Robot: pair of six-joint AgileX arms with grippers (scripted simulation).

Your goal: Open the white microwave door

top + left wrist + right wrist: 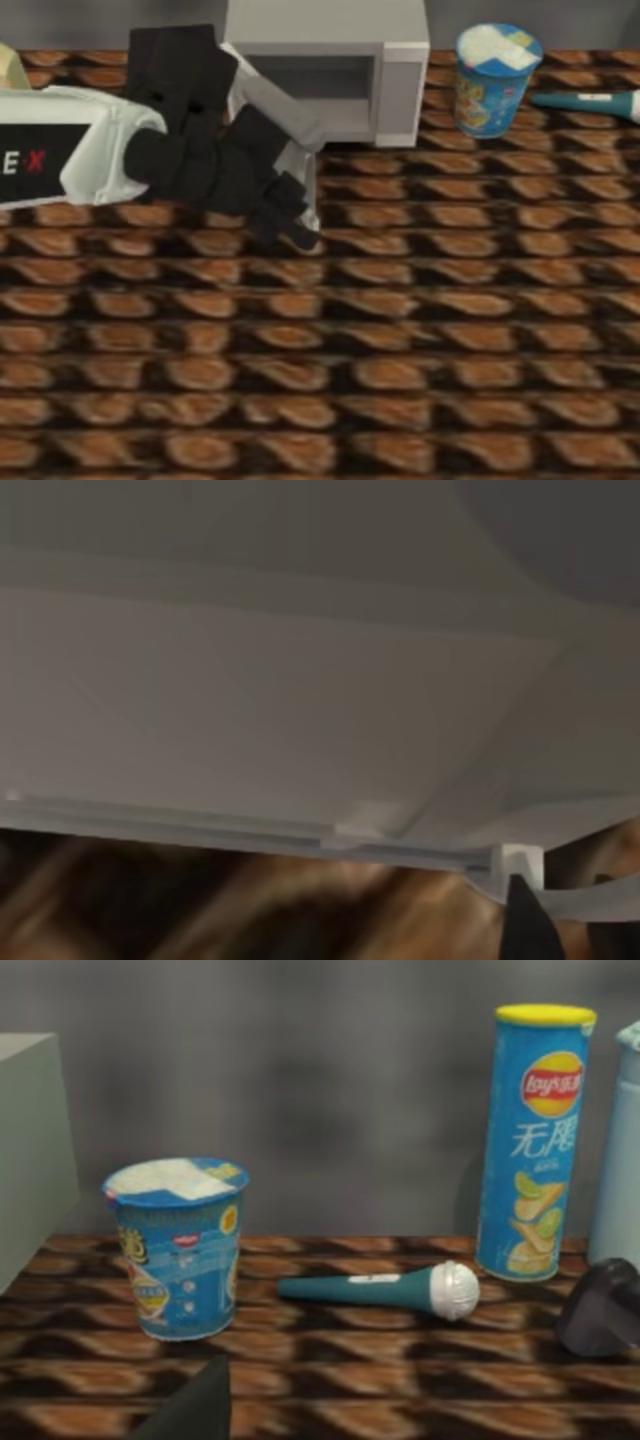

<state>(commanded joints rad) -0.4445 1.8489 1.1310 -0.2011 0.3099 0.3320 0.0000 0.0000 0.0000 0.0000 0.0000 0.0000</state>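
Note:
The white microwave [325,25] stands at the back middle of the table, and its side wall [30,1150] shows in the right wrist view. The white microwave door [285,110] is swung out toward the front left, leaving the cavity [310,78] exposed. My left gripper [290,228] is at the door's free edge, shut on the slim handle. In the left wrist view the door panel [280,700] fills the picture, and a dark fingertip [525,920] sits by the handle [522,862]. My right gripper [310,1432] is out of the top view and open; one fingertip [200,1405] shows.
A blue cup of noodles [495,78] stands right of the microwave, with a teal microphone [590,100] lying beyond it. The right wrist view also shows a tall chips can [535,1140] and a dark rounded object [600,1310] farther right.

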